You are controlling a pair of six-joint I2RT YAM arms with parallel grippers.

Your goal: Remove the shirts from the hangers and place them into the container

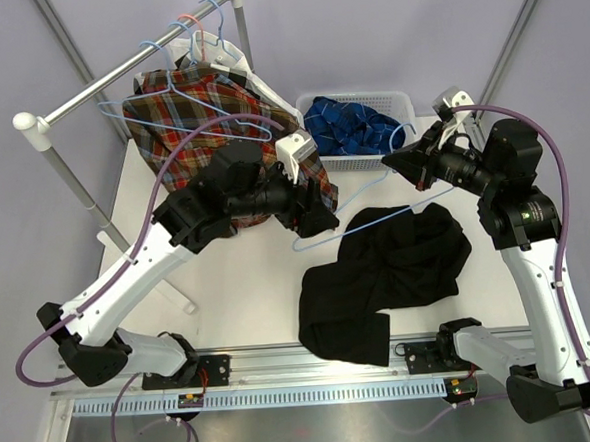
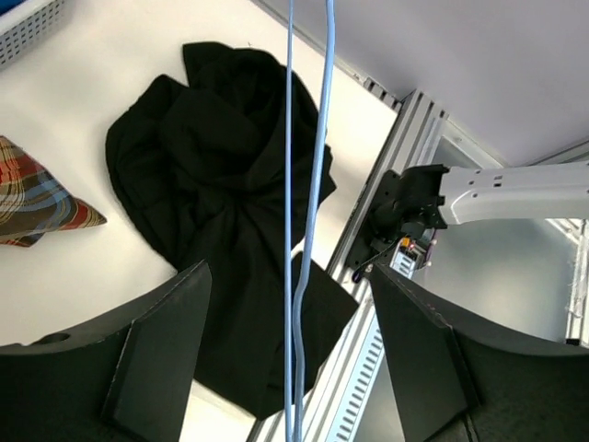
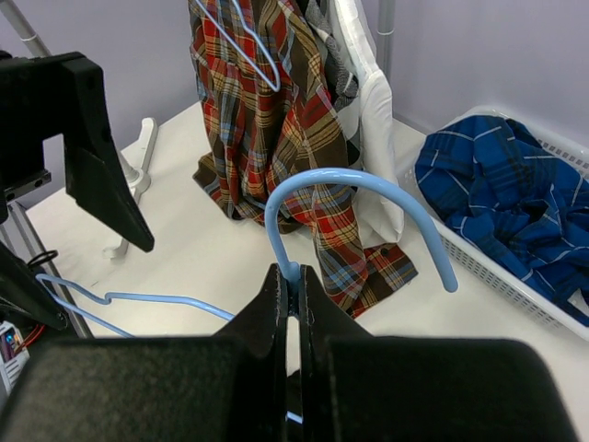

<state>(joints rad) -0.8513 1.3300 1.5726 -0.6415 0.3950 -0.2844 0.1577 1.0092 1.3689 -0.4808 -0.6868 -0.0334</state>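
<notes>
A light-blue hanger hangs bare over the table, above the black shirt that lies crumpled there. My right gripper is shut on the hanger's neck, just under its hook. My left gripper stands open around the hanger's far end; the two blue wires run between its fingers without touching either. A red-orange plaid shirt hangs on the rail with a white shirt behind it. The container at the back holds a blue plaid shirt.
The metal rail crosses the back left corner on a post, with one empty hanger in front of the shirts. The rail's foot rests on the table. An aluminium track runs along the near edge.
</notes>
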